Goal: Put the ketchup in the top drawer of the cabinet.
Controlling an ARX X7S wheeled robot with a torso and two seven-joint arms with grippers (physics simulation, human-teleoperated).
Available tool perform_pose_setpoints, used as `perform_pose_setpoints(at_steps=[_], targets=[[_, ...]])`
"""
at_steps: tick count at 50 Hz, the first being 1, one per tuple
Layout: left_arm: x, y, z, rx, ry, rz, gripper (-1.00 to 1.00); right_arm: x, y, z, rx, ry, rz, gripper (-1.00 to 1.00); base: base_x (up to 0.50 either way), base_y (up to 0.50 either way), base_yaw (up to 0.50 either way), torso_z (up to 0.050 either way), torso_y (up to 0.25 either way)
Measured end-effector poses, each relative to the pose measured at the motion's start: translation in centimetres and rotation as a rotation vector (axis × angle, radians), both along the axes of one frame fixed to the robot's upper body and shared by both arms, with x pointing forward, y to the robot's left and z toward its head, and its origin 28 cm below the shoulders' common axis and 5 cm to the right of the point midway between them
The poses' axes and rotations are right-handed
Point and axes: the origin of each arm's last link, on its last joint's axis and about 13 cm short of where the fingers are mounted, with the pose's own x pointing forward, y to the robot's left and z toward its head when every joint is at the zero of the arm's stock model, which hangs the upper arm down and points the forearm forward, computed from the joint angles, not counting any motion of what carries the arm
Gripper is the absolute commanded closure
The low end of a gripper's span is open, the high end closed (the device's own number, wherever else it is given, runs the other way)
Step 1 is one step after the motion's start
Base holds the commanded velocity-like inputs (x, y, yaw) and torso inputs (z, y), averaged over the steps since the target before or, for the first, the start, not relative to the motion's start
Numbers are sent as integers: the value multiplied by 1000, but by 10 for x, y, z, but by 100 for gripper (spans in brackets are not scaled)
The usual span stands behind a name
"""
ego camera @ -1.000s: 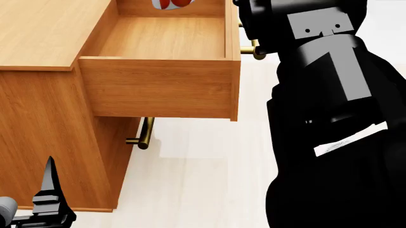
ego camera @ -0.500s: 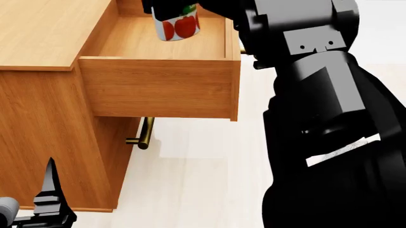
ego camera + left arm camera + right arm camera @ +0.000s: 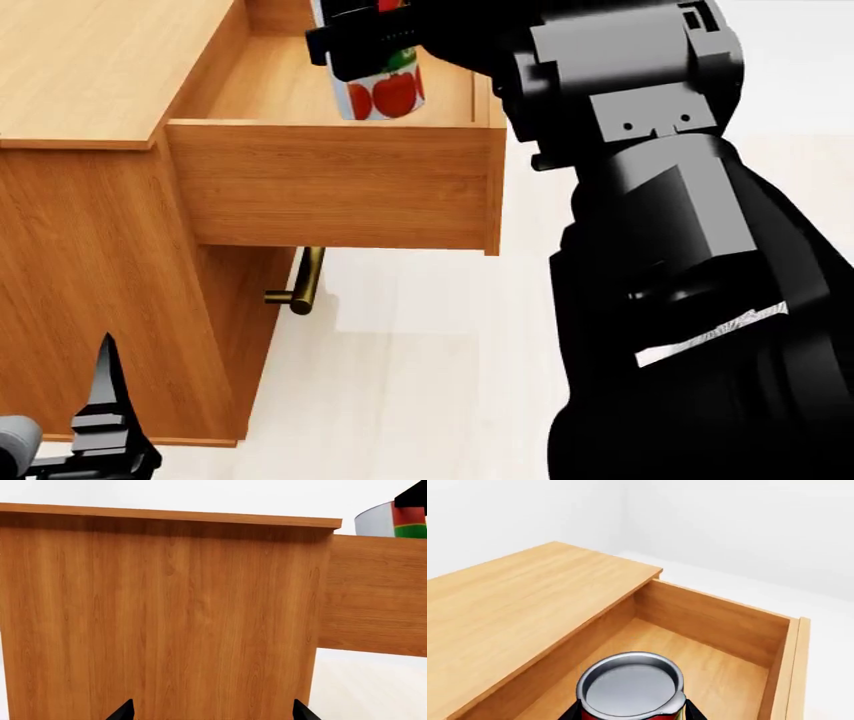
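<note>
Overall, the cabinet (image 3: 94, 250) fills the left half of the head view, its flat wooden top running off the upper left corner and its side panel reaching down toward the lower left; the right arm (image 3: 694, 280) is the next biggest thing, a black mass covering the right side of that frame from bottom to top; the top drawer (image 3: 340, 180) stands pulled out at upper centre, its bare wooden floor showing from above, and in the right wrist view its far wall and side wall (image 3: 720, 620) frame the open box; the lower drawer handle (image 3: 304, 283), a brass bar, shows just beneath it at centre left; the ketchup (image 3: 383, 90) sits at top centre, upright, over the drawer's inside, pinched by the right gripper (image 3: 367, 45), whose black fingers clasp the can near its top; whether the can touches the drawer floor cannot be told; the left gripper (image 3: 210, 712) shows two spread black tips at the bottom edge, facing the cabinet's side and holding nothing.
</note>
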Motion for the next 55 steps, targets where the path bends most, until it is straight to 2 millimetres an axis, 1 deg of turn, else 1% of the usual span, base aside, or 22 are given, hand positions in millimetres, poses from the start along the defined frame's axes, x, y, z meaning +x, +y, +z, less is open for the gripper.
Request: perform_pose_setpoints(at_steps=[19,20,44,50,55], targets=[[-1,1,0,2,0,2,-100,1,-1,-7,-5,9,4,100,0,0,0,0,0],[-1,1,0,2,0,2,-100,1,-1,-7,-6,9,5,-100,0,0,0,0,0],[-2,1,0,8,-4,9,-100,3,-3,-1,-39,-48,23,-100,0,0,0,0,0],[-3,1,0,8,-5,8,-100,2,-4,6,-38,-67,15,-100,0,0,0,0,0],[-3,0,1,8,-5,6,-100,1,-6,17,-27,-103,3,-100,0,0,0,0,0]])
